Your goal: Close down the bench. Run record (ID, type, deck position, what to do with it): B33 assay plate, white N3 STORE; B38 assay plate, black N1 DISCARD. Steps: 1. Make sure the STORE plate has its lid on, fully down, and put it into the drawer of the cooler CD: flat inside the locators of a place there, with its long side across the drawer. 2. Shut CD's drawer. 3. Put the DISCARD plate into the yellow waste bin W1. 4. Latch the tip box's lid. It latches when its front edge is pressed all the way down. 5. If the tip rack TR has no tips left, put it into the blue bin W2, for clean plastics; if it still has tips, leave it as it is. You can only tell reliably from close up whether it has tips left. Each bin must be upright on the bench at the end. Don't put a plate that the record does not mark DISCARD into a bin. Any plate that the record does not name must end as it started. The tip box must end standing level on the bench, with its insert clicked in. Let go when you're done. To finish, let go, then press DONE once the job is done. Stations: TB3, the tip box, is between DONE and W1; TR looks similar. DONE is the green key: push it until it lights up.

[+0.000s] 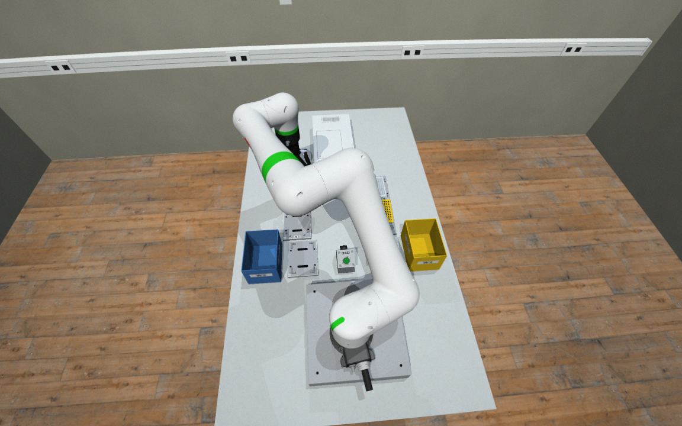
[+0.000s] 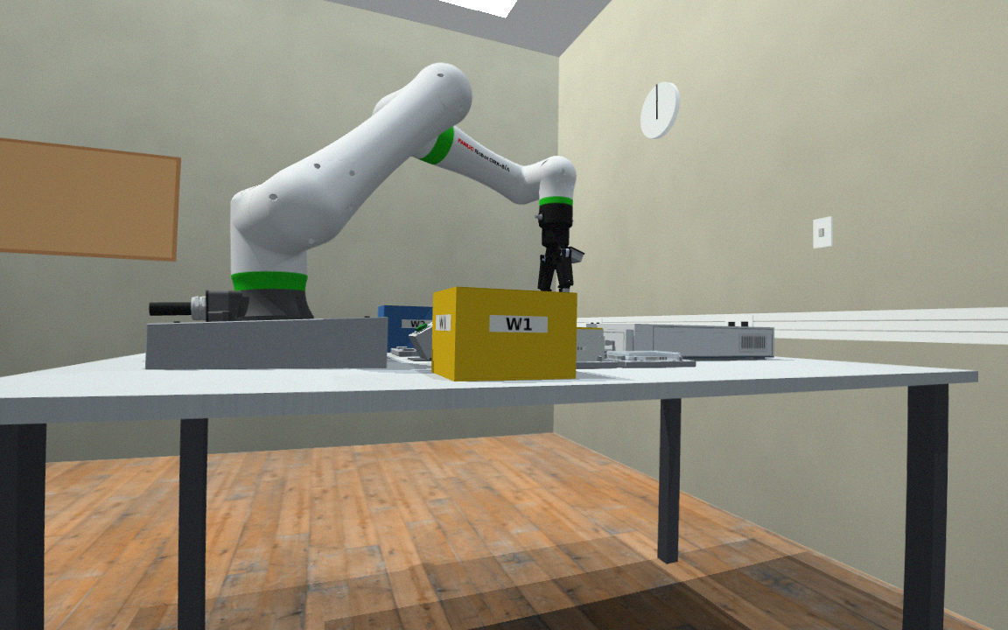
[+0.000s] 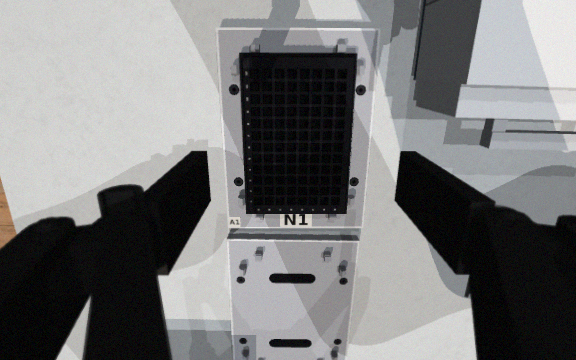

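The black assay plate (image 3: 298, 132) sits flat in its nest above the label N1 (image 3: 296, 220) in the wrist view. My gripper (image 3: 303, 176) hangs above it, open and empty, with one finger on each side of the plate's near end. The nest (image 3: 292, 277) just below N1 is empty. In the overhead view the gripper (image 1: 301, 153) is mostly hidden behind my arm, left of the cooler CD (image 1: 333, 135). In the side view the gripper (image 2: 556, 274) points straight down, above and behind the yellow bin W1 (image 2: 504, 332). The white plate is not in view.
The blue bin W2 (image 1: 262, 255) stands upright at the bench's left edge and the yellow bin (image 1: 422, 243) at the right. The green DONE key (image 1: 346, 260) lies between them. The tip box (image 1: 386, 209) is partly hidden by my arm. Two empty nests (image 1: 301, 243) lie beside W2.
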